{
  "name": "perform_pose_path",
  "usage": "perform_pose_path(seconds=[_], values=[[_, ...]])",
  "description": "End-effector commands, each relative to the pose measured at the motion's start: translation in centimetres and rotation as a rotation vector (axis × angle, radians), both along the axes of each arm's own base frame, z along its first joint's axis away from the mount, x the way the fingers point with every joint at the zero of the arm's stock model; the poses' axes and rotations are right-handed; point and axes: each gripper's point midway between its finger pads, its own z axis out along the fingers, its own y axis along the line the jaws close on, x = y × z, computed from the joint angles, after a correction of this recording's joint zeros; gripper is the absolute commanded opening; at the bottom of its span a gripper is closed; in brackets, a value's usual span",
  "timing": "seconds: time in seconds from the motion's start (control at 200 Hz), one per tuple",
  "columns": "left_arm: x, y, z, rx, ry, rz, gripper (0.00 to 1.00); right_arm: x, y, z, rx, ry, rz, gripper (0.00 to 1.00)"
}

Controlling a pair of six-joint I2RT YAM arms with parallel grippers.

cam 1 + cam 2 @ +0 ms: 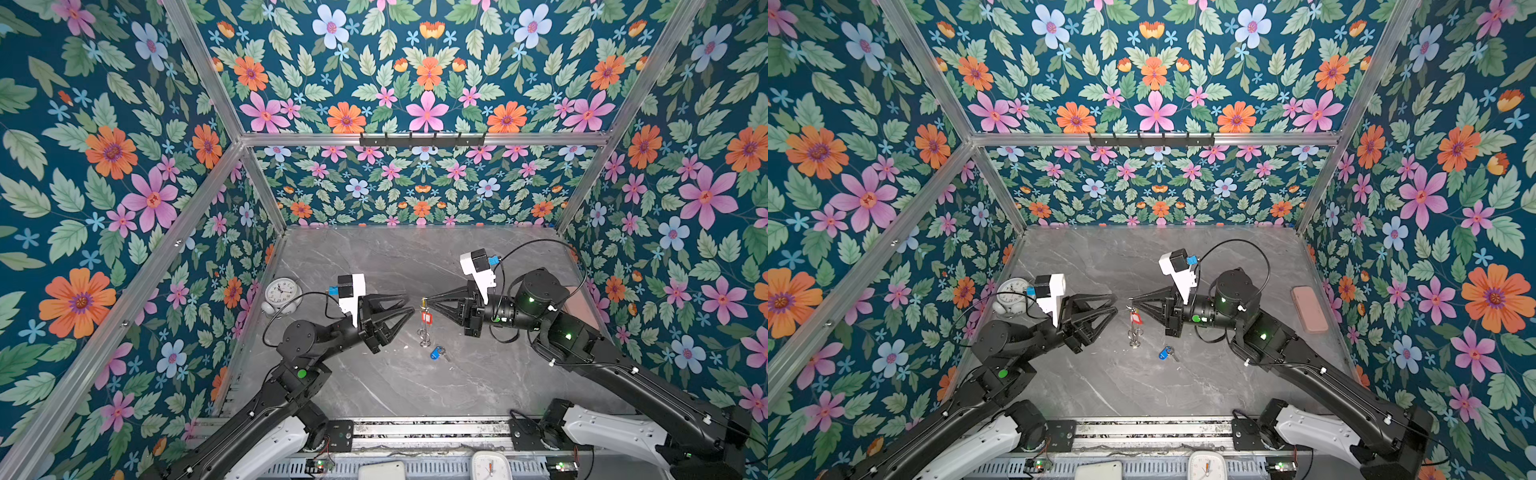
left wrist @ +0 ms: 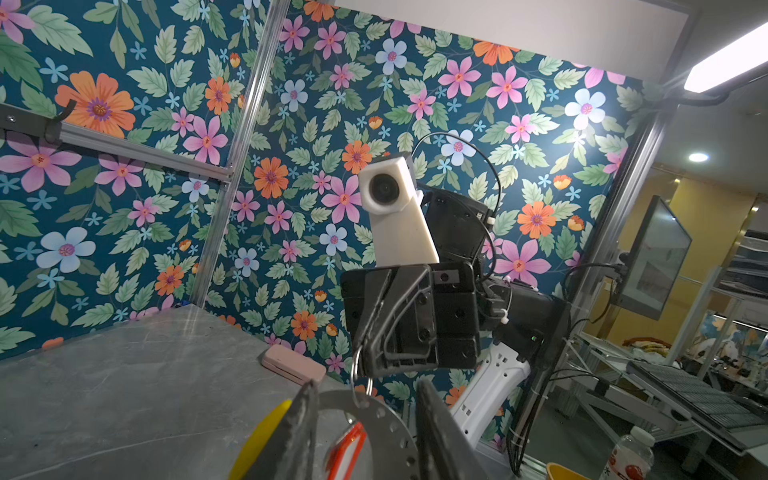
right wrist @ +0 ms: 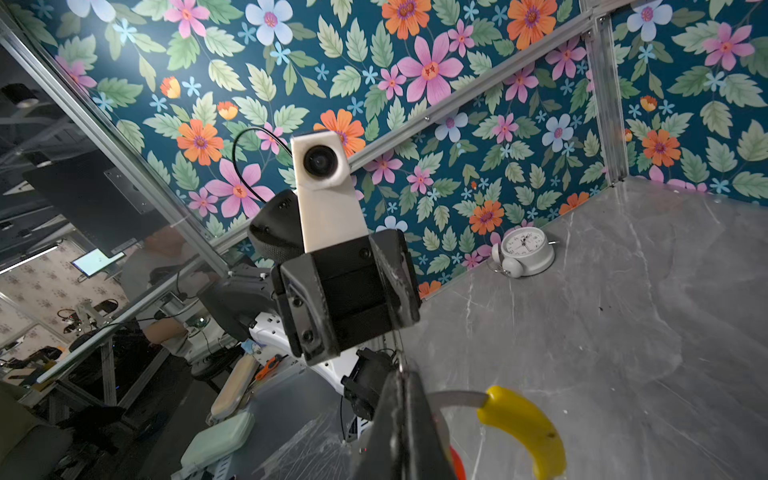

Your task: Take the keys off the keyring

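Observation:
The keyring (image 1: pixel 423 328) hangs edge-on between both grippers in both top views. In the left wrist view it is a grey hoop (image 2: pixel 386 419) with holes and a yellow sleeve (image 2: pixel 262 436). A red-tagged key (image 1: pixel 426 318) hangs on it. My right gripper (image 1: pixel 428 300) is shut on a small split ring (image 2: pixel 357 374) at the hoop's top. My left gripper (image 2: pixel 365 384) is open, one finger on each side of the hoop. The blue-tagged key (image 1: pixel 436 353) lies loose on the grey table (image 1: pixel 374 386) below them.
A round white alarm clock (image 1: pixel 282 293) stands at the table's left edge. A pink case (image 1: pixel 1308 309) lies by the right wall. A black hook rail (image 1: pixel 422 139) runs along the back wall. A second white clock (image 1: pixel 490 463) sits at the front rail.

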Motion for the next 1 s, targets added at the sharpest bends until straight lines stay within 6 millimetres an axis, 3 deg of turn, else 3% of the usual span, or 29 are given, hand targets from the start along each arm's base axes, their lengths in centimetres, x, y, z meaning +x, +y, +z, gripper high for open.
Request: perform_pose_path(seconds=[0.0,0.23,0.475,0.795,1.0], values=[[0.2,-0.7,-1.8,0.119,0.014,0.002,0.36,-0.2,-0.4,-1.5,-0.111,-0.013,-0.005,0.0],[-0.2,-2.4,-3.3,0.255,0.064,-0.104,0.38,-1.0,-1.2,-2.2,-0.246,-0.029,0.021,0.0],[-0.9,-3.2,-3.2,0.301,0.082,-0.182,0.37,-1.7,-1.4,-2.9,-0.346,-0.053,0.083,0.0],[-0.7,-3.7,-3.7,0.337,0.099,-0.202,0.3,-1.5,-1.3,-3.2,-0.37,-0.059,0.084,0.0],[-0.7,-4.3,-4.1,0.347,0.113,-0.237,0.32,-1.4,-1.1,-3.2,-0.382,-0.06,0.096,0.0]])
